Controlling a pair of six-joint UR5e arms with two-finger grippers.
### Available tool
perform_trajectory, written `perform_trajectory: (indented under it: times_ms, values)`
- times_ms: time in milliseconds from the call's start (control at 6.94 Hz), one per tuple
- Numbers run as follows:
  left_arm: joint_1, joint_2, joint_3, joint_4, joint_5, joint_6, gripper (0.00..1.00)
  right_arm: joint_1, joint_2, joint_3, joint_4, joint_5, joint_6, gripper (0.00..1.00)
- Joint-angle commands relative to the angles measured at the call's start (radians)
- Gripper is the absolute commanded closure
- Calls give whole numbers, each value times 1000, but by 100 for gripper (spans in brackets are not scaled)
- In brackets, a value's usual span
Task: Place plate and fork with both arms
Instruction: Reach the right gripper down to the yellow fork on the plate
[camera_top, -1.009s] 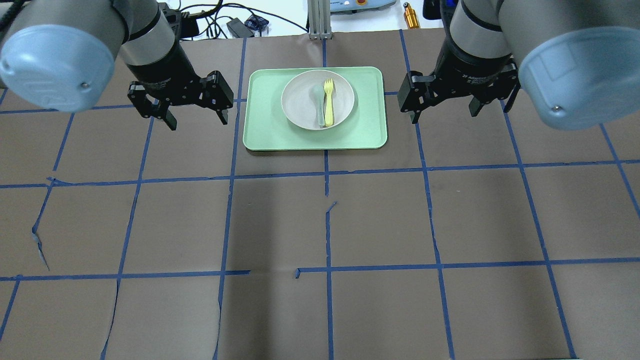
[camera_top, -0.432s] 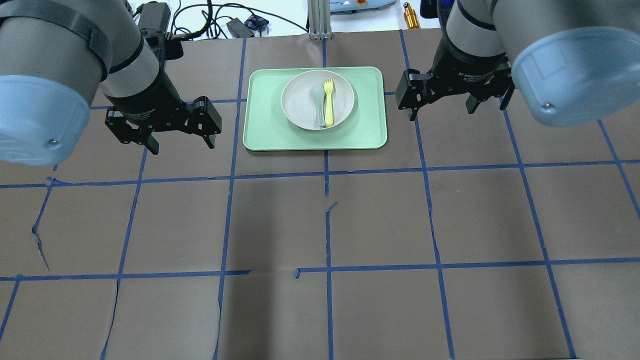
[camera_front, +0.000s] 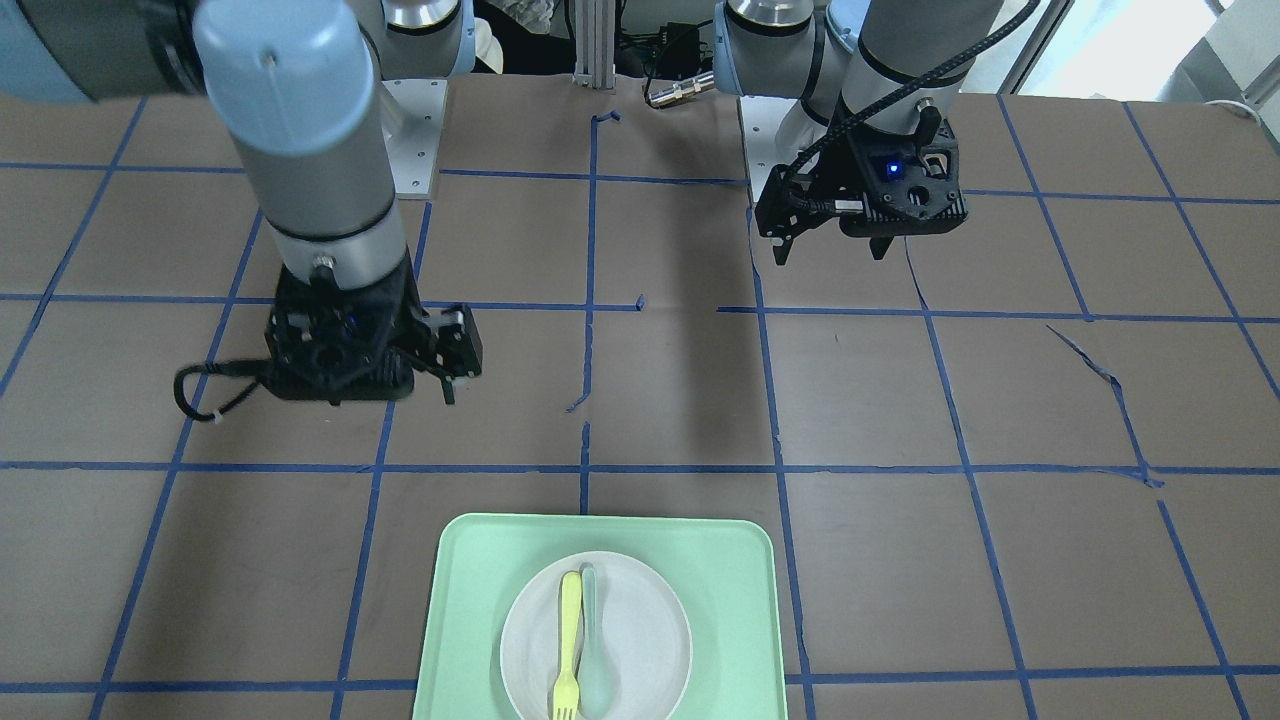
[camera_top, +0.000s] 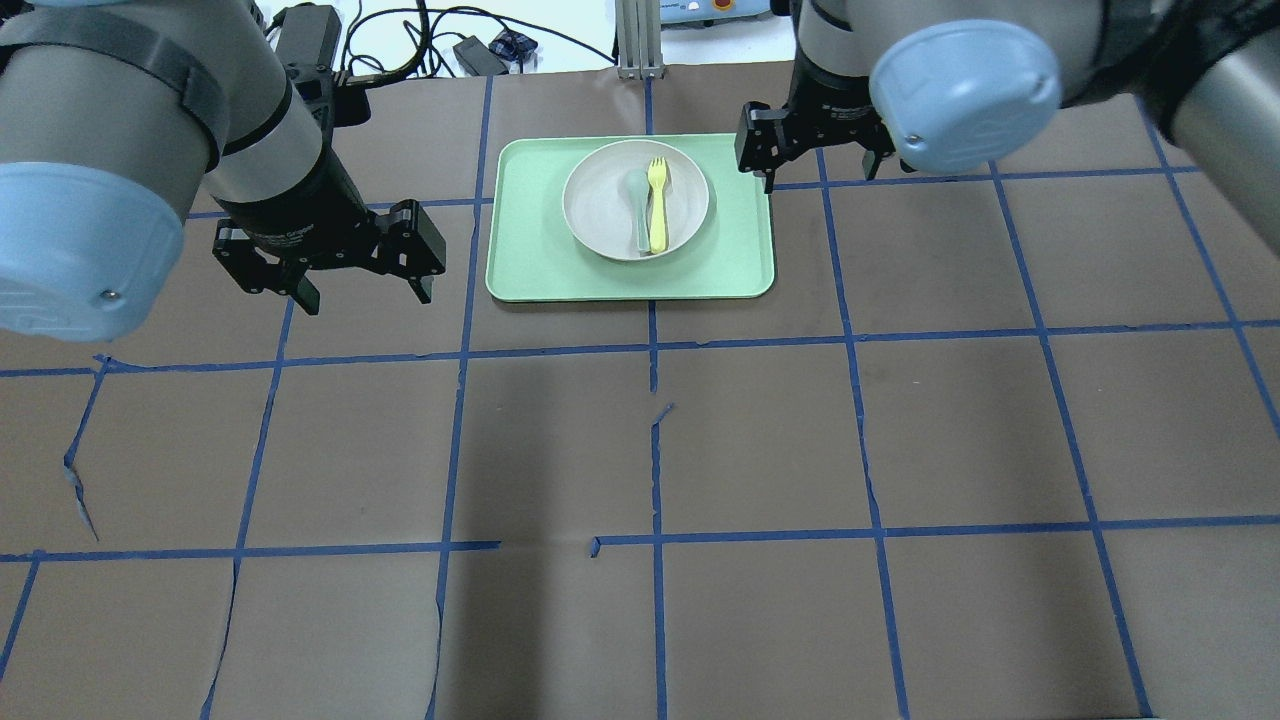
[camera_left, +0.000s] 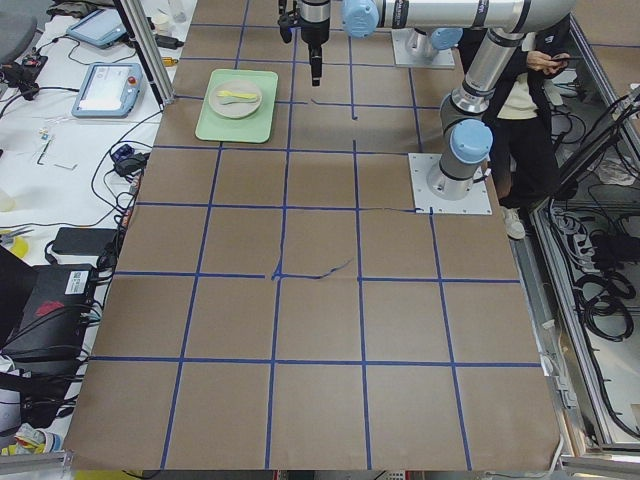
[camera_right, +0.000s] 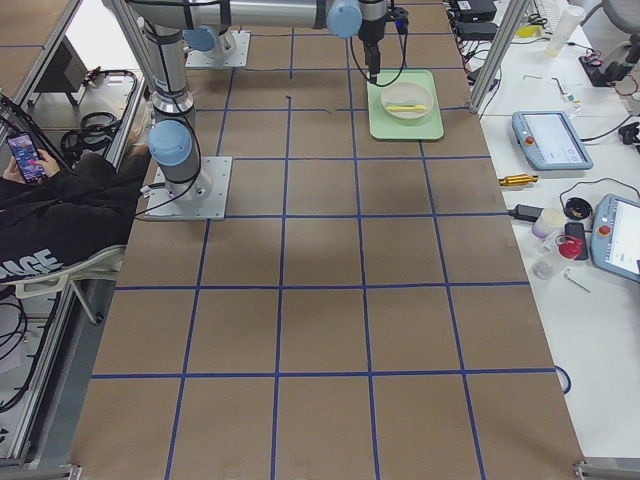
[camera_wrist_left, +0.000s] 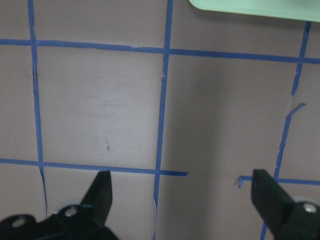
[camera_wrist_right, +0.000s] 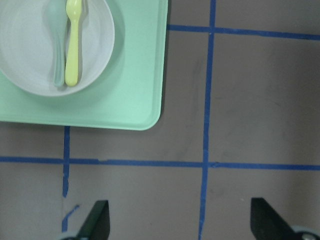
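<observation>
The round white plate (camera_top: 600, 215) sits on the pale green tray (camera_top: 630, 278) at the far middle of the table. The yellow fork (camera_top: 658, 205) lies in the plate, next to a grey-green spoon (camera_top: 638, 212). My left gripper (camera_top: 365, 295) is open and empty, above the table to the left of the tray. My right gripper (camera_top: 820, 178) is open and empty, just off the tray's far right corner. The right wrist view shows the plate (camera_wrist_right: 95, 40), the fork (camera_wrist_right: 73, 45) and the tray (camera_wrist_right: 135, 100) up and to the left of the right gripper (camera_wrist_right: 180, 207).
The table is brown paper with a blue tape grid; the tape has breaks and loose ends at the left (camera_top: 75, 480) and the middle (camera_top: 660, 412). Cables and small devices (camera_top: 470, 50) lie beyond the far edge. The left wrist view shows only a tray corner (camera_wrist_left: 250, 5).
My left gripper has moved left and back toward the robot, away from the tray. My right arm has swung left, bringing its gripper to the tray's far right corner. Plate, fork and spoon have not moved.
</observation>
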Motion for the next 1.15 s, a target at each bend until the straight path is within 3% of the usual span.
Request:
perform_trajectory:
  times_ms: [0, 144, 577, 721, 1009]
  values:
    - [0, -5, -2, 3, -1, -2, 0, 65, 268, -131, -169, -2, 163, 0]
    - [-2, -5, -2, 3, -1, -2, 0, 68, 345, -152, -235, 0, 194, 1]
    - [-2, 1, 0, 7, 0, -2, 0, 82, 424, -157, -329, 14, 179, 28]
    - [-2, -1, 0, 9, -1, -2, 0, 89, 431, -156, -329, 15, 179, 47]
    - [-2, -4, -2, 9, -1, -3, 0, 88, 450, -157, -332, 58, 170, 47]
